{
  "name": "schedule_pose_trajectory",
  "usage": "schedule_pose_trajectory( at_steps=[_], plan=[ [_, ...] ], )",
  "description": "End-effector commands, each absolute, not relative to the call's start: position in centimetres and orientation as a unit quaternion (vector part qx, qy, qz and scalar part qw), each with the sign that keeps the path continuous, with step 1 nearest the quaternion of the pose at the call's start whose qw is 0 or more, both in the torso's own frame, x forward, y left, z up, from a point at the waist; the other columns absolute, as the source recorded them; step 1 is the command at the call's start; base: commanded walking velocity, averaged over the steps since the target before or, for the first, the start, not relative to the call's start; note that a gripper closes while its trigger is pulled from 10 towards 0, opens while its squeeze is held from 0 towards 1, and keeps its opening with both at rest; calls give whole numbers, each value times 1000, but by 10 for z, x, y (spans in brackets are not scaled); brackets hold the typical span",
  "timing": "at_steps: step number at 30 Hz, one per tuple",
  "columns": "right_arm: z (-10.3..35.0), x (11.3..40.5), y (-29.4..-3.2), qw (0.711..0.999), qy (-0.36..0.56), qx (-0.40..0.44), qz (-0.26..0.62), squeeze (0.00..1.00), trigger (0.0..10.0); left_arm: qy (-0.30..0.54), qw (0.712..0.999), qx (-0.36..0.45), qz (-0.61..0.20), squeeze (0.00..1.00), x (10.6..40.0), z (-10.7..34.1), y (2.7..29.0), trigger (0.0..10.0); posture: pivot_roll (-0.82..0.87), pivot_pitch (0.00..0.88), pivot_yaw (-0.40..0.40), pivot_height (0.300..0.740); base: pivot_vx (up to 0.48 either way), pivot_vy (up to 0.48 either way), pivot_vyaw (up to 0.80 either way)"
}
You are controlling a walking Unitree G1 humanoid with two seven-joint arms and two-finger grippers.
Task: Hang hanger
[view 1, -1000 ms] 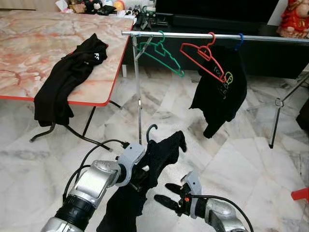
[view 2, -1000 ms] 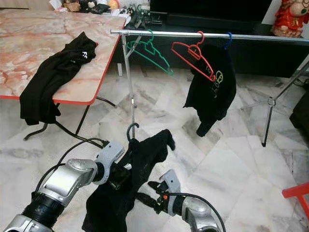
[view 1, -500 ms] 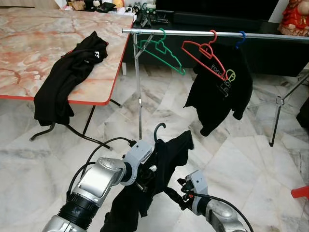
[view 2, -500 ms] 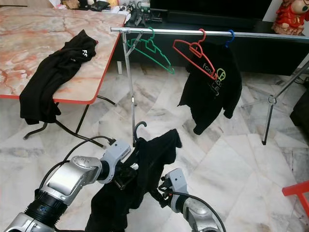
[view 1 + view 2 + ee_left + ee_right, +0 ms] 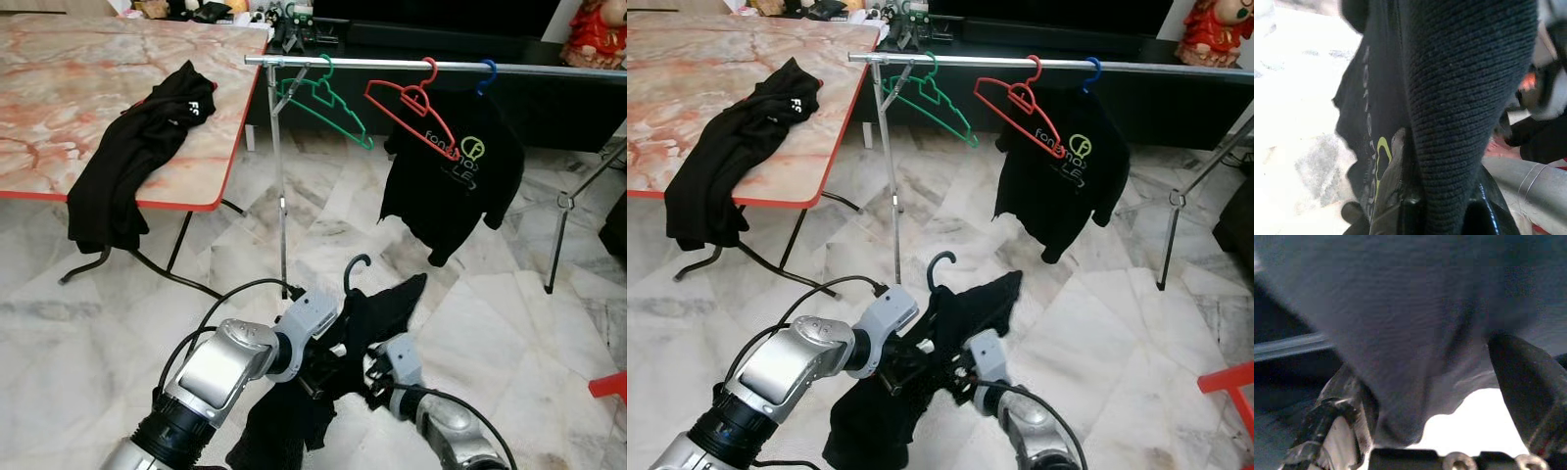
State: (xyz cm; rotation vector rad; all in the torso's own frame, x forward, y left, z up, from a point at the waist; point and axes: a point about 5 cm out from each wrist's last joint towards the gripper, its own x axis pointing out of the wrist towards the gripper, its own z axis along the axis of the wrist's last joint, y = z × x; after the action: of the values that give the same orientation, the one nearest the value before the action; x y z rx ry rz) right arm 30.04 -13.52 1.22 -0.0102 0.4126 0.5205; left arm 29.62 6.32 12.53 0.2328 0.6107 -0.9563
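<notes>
Low in front of the robot, the left gripper [image 5: 318,364] has its fingers clamped on a black shirt [image 5: 377,308] draped over a hanger whose dark hook [image 5: 355,269] sticks up at 12 o'clock from the cloth. The right gripper [image 5: 377,377] is pressed into the same shirt from 4 o'clock; its wrist view shows cloth lying between its two fingers [image 5: 1525,382], but whether they are closed on it I cannot tell.

Beyond, at 12 o'clock, runs a metal clothes rail [image 5: 392,64]. Its upright pole [image 5: 277,186] stands directly between the held shirt and the rail's left end. On the rail hang an empty green hanger [image 5: 328,103], an empty red hanger [image 5: 411,103], and at 1 o'clock a blue hanger hook [image 5: 486,76] carrying a black printed T-shirt [image 5: 456,176]. A slanted support leg [image 5: 578,211] comes down at 2 o'clock.

At 10 o'clock stands a marble-patterned table [image 5: 59,108] with a red edge, and a black garment [image 5: 132,162] lies on it, spilling over that edge. The floor [image 5: 509,313] is pale marble tile. A red figurine [image 5: 593,34] sits far off at 1 o'clock.
</notes>
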Motion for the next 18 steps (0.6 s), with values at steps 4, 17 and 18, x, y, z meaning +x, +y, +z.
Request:
schedule_pose_trajectory(
  at_steps=[4, 17, 18],
  plan=[
    [13, 305, -154, 965, 203, 6, 169, 0, 10000, 282, 831, 108, -466, 0, 292, 130, 60, 10000, 83, 164, -52, 740, 0, 0, 0],
    [9, 302, -163, 968, 210, 3, 140, 0, 0, 275, 829, 112, -474, 0, 289, 133, 58, 10000, 83, 164, -53, 740, 0, 0, 0],
    [9, 302, -163, 968, 210, 4, 140, 0, 0, 274, 829, 113, -475, 0, 289, 134, 58, 10000, 83, 164, -53, 740, 0, 0, 0]
  ],
)
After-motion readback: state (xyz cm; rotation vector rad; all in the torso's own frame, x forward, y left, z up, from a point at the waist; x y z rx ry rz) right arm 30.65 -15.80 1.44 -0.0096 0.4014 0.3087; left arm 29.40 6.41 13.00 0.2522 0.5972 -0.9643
